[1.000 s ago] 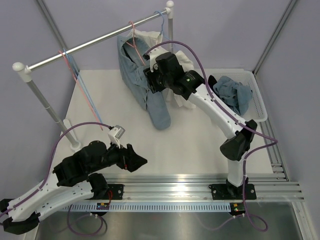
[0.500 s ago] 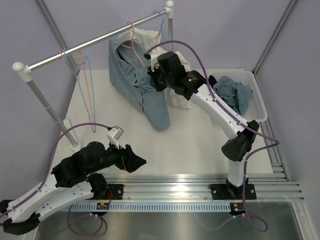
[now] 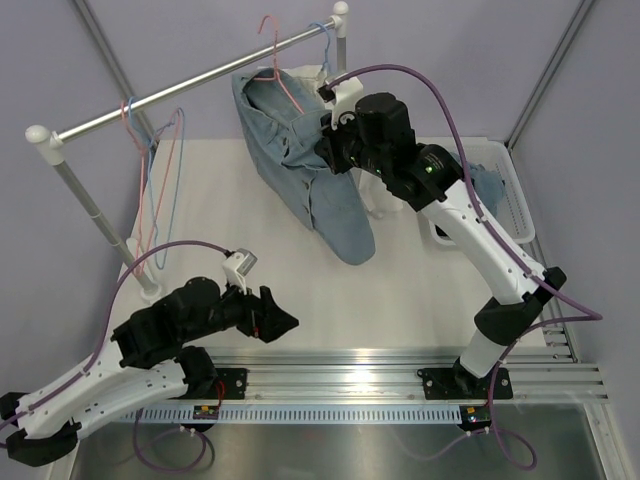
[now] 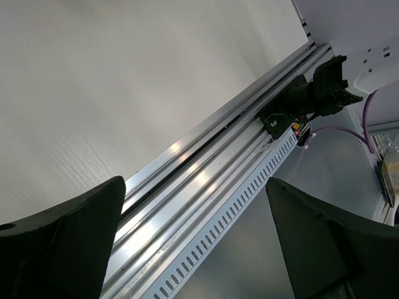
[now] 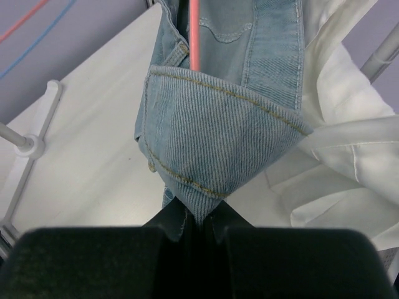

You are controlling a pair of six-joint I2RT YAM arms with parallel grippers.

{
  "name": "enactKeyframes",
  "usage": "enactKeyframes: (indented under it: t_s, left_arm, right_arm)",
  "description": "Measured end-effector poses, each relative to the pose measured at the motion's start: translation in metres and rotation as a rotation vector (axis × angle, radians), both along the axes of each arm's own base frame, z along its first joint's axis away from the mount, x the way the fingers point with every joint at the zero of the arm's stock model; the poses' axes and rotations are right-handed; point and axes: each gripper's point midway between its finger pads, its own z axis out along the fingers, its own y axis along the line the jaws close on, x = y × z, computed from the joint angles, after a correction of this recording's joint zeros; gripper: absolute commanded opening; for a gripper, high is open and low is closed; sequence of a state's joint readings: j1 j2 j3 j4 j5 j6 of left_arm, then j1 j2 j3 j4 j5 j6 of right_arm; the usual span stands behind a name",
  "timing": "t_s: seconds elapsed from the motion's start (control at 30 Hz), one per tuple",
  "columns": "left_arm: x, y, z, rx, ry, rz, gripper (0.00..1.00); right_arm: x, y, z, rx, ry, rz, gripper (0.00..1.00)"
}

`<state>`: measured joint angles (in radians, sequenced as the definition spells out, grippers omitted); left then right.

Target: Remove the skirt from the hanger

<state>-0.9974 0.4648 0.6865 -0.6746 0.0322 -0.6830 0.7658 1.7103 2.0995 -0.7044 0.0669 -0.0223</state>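
Hanger [image 5: 194,37] of thin pink wire carries twilled blue denim [image 5: 218,143], pinched in right jaws; left jaws gape empty.

Pale blue denim garment [image 5: 218,143] with tan stitching, pink hanger [image 5: 194,31], white shirt [image 5: 349,124].

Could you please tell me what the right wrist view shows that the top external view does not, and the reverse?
Only the right wrist view shows the right pincer shut on a folded corner of the blue denim garment, its stitching clear. Only the top external view shows the left pincer, open and apart from the clothes, and how far the garment hangs down. Both show the pink hanger and the white shirt.
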Motion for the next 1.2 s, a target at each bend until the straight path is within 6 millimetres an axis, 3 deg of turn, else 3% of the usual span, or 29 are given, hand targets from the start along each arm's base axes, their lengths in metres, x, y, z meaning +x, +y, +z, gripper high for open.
enactKeyframes:
  t_s: [0.13,0.27,0.37,0.57,0.7,0.83,0.93,1.03,1.2]
  left_arm:
    - [0.0,-0.006,0.004,-0.002,0.008,-0.015,0.99]
    - [0.001,-0.01,0.021,-0.026,-0.006,-0.029,0.99]
    - [0.004,-0.015,0.055,-0.06,-0.051,-0.041,0.98]
    - [0.015,-0.026,0.149,-0.141,-0.216,-0.071,0.98]
    - [0.03,-0.04,0.183,-0.122,-0.303,-0.087,0.98]
    - [0.05,-0.059,0.188,-0.047,-0.335,-0.088,0.98]
    - [0.066,-0.07,0.176,0.024,-0.339,-0.073,0.98]
    - [0.075,-0.07,0.17,0.074,-0.346,-0.057,0.98]
    - [0.085,-0.067,0.189,0.082,-0.402,-0.017,0.98]
  right_arm:
    - [-0.003,-0.002,0.018,0.043,-0.038,-0.001,0.0]
    - [-0.01,-0.005,0.017,0.067,-0.03,-0.002,0.0]
    - [-0.028,-0.014,-0.003,0.056,0.008,0.006,0.0]
    - [-0.087,-0.043,-0.058,0.01,0.12,0.042,0.0]
    - [-0.125,-0.066,-0.072,0.03,0.181,0.076,0.0]
    - [-0.164,-0.086,-0.072,0.101,0.22,0.125,0.0]
    - [-0.191,-0.098,-0.073,0.153,0.248,0.167,0.0]
    - [-0.212,-0.103,-0.076,0.188,0.288,0.213,0.0]
    - [-0.235,-0.099,-0.091,0.206,0.384,0.288,0.0]
